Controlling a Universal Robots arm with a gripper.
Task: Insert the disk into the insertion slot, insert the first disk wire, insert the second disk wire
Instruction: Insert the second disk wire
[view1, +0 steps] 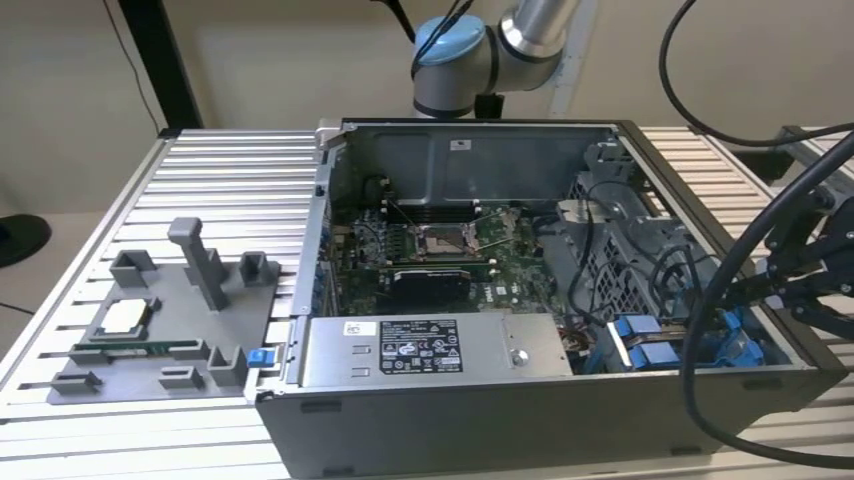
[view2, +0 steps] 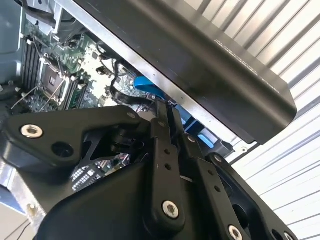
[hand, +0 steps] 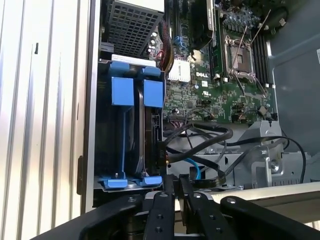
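Disk (hand: 150, 130), rigid and shock-sensitive, sits edge-on in the insertion slot (hand: 117, 145), best handled by its blue carrier tabs (hand: 137, 92); claw (hand: 175, 187) closed on the blue wire.

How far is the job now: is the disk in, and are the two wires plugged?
The disk looks seated in the insertion slot. The gripper hovers by its connector edge, near the black cables. Whether either wire is plugged cannot be told.

The black pincer (hand: 176, 187) hangs with its two slim fingers (view2: 162, 145) pressed together, the blue wire between them.
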